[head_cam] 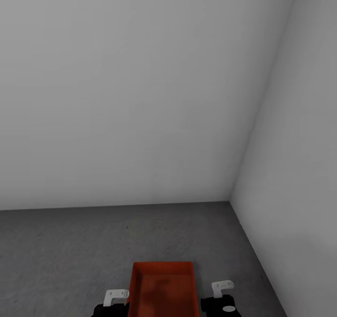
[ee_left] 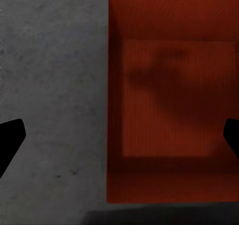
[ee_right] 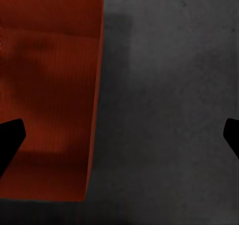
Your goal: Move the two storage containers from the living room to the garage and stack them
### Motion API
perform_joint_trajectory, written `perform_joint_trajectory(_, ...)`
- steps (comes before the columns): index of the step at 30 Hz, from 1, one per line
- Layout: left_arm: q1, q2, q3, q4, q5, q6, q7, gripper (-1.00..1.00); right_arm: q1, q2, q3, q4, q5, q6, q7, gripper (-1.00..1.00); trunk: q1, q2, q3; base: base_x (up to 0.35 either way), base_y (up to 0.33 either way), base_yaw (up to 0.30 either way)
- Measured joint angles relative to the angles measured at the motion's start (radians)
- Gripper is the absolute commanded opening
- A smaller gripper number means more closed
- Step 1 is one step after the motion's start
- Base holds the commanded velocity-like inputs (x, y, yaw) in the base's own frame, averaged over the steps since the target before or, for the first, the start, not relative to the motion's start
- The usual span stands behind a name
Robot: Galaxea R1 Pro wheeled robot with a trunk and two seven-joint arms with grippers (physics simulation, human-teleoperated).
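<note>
An orange-red open-top storage container [head_cam: 163, 289] rests upright on the dark grey concrete floor [head_cam: 70, 247] of the garage, at the bottom middle of the head view. The arms hang on either side of it, the left arm [head_cam: 112, 303] and the right arm [head_cam: 222, 300]. My left gripper [ee_left: 119, 135] is open above the container [ee_left: 172, 100], one of the bin's walls lying below the gap between its fingers [ee_left: 10, 140]. My right gripper [ee_right: 119, 135] is open too, over the opposite wall of the container [ee_right: 50, 95] and bare floor. Neither holds anything.
Plain pale grey walls meet in a corner: a back wall [head_cam: 117, 97] ahead and a side wall [head_cam: 299, 167] close on the right. Bare concrete stretches left of and beyond the bin.
</note>
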Motion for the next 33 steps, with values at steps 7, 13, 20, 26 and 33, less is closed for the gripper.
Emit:
perform_joint_trajectory(7,0.0,0.0,0.0,0.0,0.0,0.0,0.0,1.0,0.0,-0.001,0.0,0.0,0.0,0.0,0.0,1.0,-0.027,0.049,0.022,0.0,0.0,0.0)
perform_joint_trajectory(13,0.0,0.0,0.0,0.0,0.0,0.0,0.0,1.0,0.0,-0.001,-0.001,0.001,0.0,0.0,0.001,1.0,-0.05,0.091,0.041,0.0,0.0,0.0)
perform_joint_trajectory(20,0.0,0.0,0.0,0.0,0.0,0.0,0.0,1.0,0.0,0.0,0.001,0.001,0.0,0.0,0.001,1.0,-0.077,0.14,0.063,0.0,0.0,0.0)
perform_joint_trajectory(26,0.0,0.0,0.0,0.0,0.0,0.0,0.0,1.0,0.0,0.0,0.001,0.001,0.0,0.0,0.001,1.0,-0.1,0.182,0.082,0.0,0.0,0.0)
perform_joint_trajectory(33,0.0,0.0,0.0,0.0,0.0,0.0,0.0,1.0,0.0,0.0,0.001,0.001,0.0,0.0,0.001,1.0,-0.127,0.231,0.103,0.0,0.0,0.0)
